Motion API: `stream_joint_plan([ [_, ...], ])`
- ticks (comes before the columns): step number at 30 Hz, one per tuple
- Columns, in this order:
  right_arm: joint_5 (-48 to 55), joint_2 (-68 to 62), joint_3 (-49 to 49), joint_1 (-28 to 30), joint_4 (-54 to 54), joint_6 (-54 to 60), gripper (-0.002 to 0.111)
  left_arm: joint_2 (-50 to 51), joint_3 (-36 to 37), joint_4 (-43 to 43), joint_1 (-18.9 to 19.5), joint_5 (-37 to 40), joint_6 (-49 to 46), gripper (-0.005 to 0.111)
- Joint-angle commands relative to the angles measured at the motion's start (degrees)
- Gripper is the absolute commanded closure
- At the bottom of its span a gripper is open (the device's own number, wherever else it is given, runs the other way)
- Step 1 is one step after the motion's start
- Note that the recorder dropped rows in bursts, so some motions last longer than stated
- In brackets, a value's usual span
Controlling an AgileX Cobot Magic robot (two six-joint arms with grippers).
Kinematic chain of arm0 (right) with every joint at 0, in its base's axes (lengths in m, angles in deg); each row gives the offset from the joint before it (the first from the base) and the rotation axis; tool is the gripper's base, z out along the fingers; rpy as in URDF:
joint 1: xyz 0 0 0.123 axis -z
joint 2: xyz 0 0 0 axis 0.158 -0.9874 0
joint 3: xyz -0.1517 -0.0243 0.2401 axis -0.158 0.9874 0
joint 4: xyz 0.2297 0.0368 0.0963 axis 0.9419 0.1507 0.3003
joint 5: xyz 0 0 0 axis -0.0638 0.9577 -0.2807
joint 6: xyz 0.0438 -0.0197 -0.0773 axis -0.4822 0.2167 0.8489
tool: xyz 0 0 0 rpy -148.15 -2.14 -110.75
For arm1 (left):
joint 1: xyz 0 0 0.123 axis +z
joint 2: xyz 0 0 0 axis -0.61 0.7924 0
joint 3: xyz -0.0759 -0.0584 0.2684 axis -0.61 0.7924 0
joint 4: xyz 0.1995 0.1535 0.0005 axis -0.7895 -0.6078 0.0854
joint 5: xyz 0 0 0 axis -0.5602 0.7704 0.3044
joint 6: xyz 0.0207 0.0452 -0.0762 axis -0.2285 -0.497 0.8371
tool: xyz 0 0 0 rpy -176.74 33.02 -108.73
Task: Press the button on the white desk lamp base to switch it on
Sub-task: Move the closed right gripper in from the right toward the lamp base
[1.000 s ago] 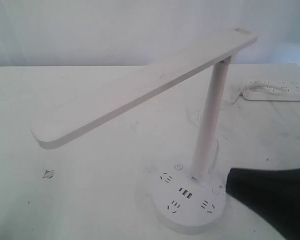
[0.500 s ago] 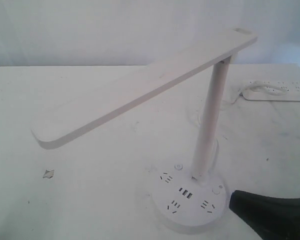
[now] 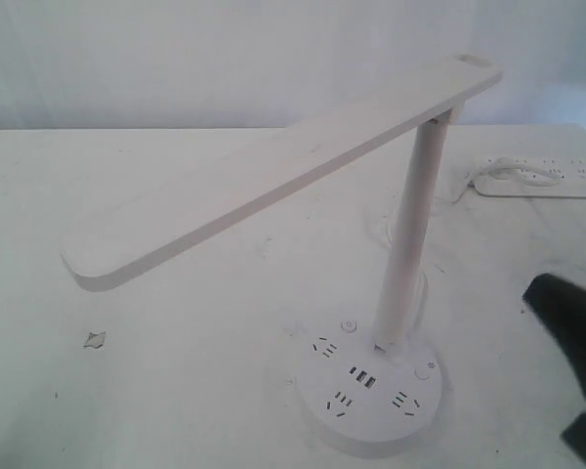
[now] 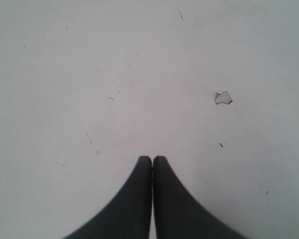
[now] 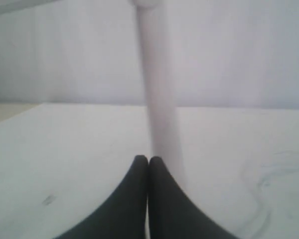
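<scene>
Lamp: white desk lamp (image 3: 410, 244) stands on the table (image 3: 176, 391), bar head reaching left.
Button: the button (image 3: 422, 372) sits on the right edge of the white desk lamp base (image 3: 371, 415).
Right gripper (image 3: 532, 291): fingers pressed together, empty, right of the base and apart from it.
Left gripper (image 4: 152, 158): fingers closed, empty, over the table.

A white table (image 3: 176, 391) fills most of the scene, its top scuffed and dotted with small dark specks. A pale wall (image 3: 176, 59) rises behind its far edge. A power strip (image 3: 547, 181) lies on the table at far right, and a small grey patch (image 3: 96, 340) marks the left. The light is soft and even.
</scene>
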Motion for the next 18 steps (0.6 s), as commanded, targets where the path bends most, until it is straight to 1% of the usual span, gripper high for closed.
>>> stream_joint_plan([
  [1,10.8,-0.3,0.3,-0.1,23.8,15.2,0.108,-0.2,0.1,0.2,0.1,0.4,0.1,0.107],
  [2,9.8,-0.6,0.3,-0.1,28.1,18.5,0.108,-0.2,0.1,0.2,0.1,0.4,0.1,0.107],
  [4,5.3,-1.7,0.3,-0.1,31.9,24.3,0.108,-0.2,0.1,0.2,0.1,0.4,0.1,0.107],
  [7,-0.5,-5.5,-1.0,-0.1,31.9,26.2,0.108,-0.2,0.1,0.2,0.1,0.4,0.1,0.107],
  [10,-0.6,-11.7,-4.9,-0.1,31.9,29.1,0.108,-0.2,0.1,0.2,0.1,0.4,0.1,0.107],
  [12,-0.6,-18.1,-7.7,-0.1,31.9,31.2,0.108,-0.2,0.1,0.2,0.1,0.4,0.1,0.107],
  [14,-0.6,-24.5,-9.8,-0.1,31.0,31.4,0.108,-0.2,0.1,0.2,0.1,0.4,0.1,0.107],
  [16,-2.9,-30.8,-10.7,-0.1,28.6,28.1,0.108,-0.2,0.1,0.2,0.1,0.4,0.1,0.107],
  [18,-6.9,-36.5,-10.4,-0.1,23.0,22.9,0.108,-0.2,0.1,0.2,0.1,0.4,0.1,0.107],
])
